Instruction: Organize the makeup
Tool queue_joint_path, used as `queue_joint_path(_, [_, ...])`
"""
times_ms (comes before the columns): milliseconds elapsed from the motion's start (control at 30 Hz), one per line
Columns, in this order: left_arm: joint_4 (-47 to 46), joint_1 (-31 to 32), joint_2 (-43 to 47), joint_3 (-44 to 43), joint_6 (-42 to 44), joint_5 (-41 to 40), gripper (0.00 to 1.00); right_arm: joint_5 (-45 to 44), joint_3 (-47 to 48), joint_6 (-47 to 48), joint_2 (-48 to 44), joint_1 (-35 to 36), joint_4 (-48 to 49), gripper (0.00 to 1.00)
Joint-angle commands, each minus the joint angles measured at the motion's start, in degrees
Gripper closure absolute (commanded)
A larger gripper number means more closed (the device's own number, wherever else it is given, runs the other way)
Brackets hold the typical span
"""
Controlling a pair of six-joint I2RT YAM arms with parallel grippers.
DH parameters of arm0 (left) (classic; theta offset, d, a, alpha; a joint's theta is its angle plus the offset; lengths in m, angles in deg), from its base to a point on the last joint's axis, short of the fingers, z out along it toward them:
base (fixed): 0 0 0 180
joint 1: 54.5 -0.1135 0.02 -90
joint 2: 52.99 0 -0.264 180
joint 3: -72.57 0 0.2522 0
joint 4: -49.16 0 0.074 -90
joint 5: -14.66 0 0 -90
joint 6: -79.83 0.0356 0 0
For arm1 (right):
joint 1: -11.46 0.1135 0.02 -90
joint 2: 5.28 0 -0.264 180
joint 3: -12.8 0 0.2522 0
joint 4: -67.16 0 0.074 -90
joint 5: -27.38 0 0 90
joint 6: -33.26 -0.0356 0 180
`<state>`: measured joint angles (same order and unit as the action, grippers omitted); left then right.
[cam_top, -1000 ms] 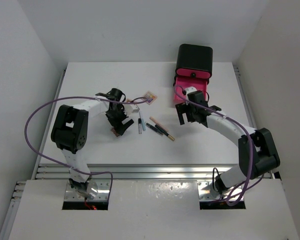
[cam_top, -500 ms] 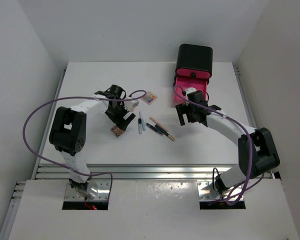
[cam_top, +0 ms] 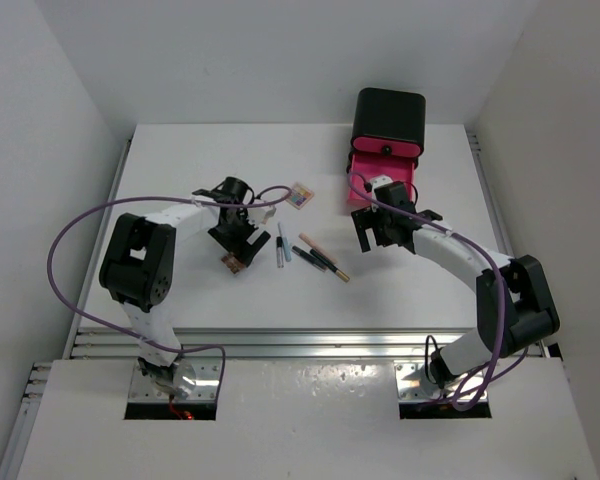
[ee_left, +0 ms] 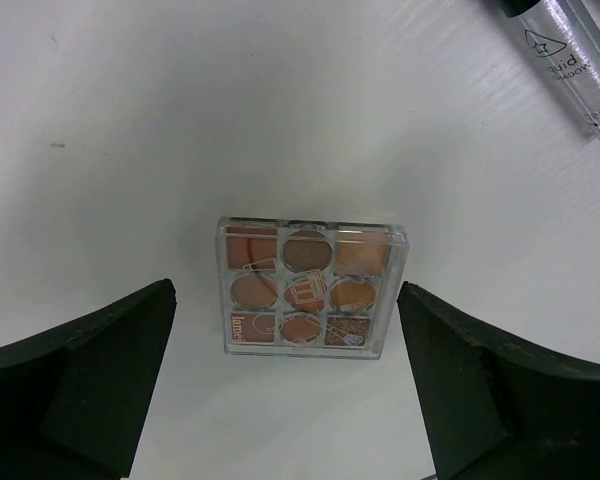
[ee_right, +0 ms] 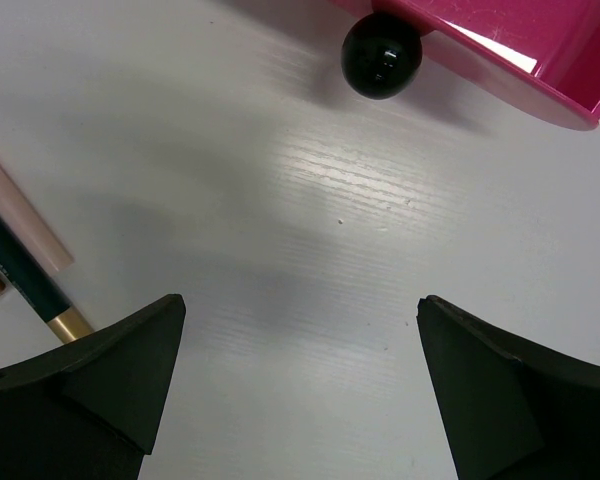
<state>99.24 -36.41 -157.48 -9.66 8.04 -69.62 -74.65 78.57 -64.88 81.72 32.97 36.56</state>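
— What place do we have here?
— A robotics lab cell, we think: plain white walls (cam_top: 55,110) close in a white table (cam_top: 180,160) on the left, right and far sides.
— And near us we see an aluminium rail (cam_top: 310,344), with the left arm base (cam_top: 162,372) and the right arm base (cam_top: 442,372) bolted down.

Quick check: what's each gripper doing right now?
Left gripper: open, holding nothing, one finger on each side of a palette.
Right gripper: open, empty.
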Motion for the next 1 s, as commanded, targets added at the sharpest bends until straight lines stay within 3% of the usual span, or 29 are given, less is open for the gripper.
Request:
queue_joint_path(0, [-1.1, 0.5, 0.9, 0.6, -0.6, -0.1, 0.0, -1.3, 2.1, 0.3, -0.6, 0.3, 0.2, 0.0])
queue_joint_path(733, [0.8, 1.6, -1.0, 2.4, -3.1, 1.0, 0.0, -3.1, 3.5, 0.9, -0.7, 0.1, -3.5, 0.0])
queue_joint_path(867, [-1.9, 1.6, -1.5, 6.4, -2.8, -7.6, 0.0, -3.9, 3.7, 1.2, -0.9, 0.2, -3.6, 0.0])
queue_joint_path(967, [-2.6, 0.4, -1.5, 8.4, -2.1, -6.7, 0.0, -4.2, 3.7, 1.6, -0.8, 0.0, -3.6, 0.0])
